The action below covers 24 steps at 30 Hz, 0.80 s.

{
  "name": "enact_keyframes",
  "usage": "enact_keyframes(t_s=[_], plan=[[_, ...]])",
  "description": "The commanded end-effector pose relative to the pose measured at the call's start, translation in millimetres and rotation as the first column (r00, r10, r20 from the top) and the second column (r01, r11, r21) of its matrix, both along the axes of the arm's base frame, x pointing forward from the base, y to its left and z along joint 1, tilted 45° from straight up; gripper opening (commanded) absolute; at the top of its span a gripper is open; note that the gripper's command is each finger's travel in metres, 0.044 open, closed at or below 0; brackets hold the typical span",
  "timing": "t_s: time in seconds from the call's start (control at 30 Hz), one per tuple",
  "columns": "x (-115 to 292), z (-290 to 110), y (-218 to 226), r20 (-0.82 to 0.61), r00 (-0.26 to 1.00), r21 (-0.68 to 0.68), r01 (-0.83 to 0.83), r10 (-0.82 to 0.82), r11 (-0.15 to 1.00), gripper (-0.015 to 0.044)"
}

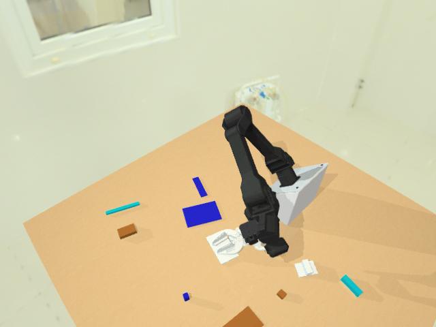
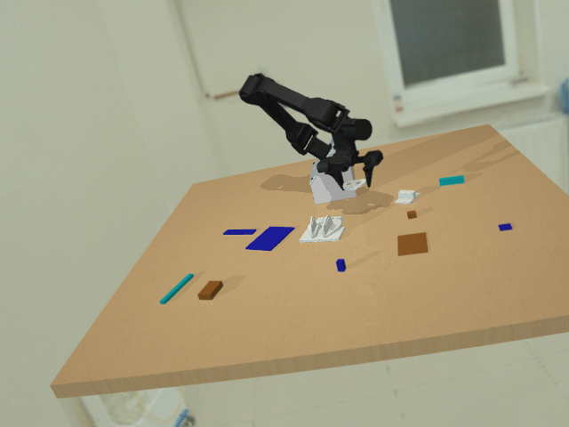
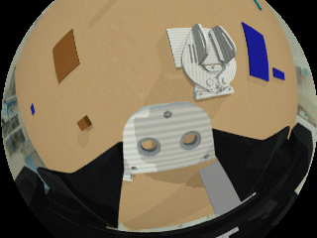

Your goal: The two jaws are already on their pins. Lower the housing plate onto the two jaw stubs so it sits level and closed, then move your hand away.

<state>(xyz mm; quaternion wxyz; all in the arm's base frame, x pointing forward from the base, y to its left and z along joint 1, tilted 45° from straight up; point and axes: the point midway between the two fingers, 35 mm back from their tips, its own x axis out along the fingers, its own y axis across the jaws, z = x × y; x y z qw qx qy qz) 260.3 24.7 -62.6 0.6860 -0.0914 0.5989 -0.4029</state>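
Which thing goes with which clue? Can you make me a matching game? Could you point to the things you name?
1. Housing plate [image 2: 354, 184] [image 3: 168, 129]
2. Big flat blue piece [image 1: 201, 214] [image 2: 270, 238] [image 3: 257, 52]
3. White base with two jaws [image 1: 223, 257] [image 2: 308, 239] [image 3: 173, 47]
4. Robot arm [image 1: 242, 154] [image 2: 299, 98]

A. Black
B. Between the tool's [image 2: 356, 186] [image 3: 168, 144] fingers
C. Beside a narrow blue strip
D. Under nothing blue, on the table

1-B, 2-C, 3-D, 4-A
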Motion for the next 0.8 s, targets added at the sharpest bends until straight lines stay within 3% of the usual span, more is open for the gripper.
enact_keyframes(t_s=[0.0, 0.77], plan=[[-1, 9, -12, -0.013, 1.000, -0.008, -0.014, 0.013, 1.000, 0.0351], [-7, 53, -74, -0.076, 0.995, -0.045, -0.062, 0.058, 0.997, 0.0351]])
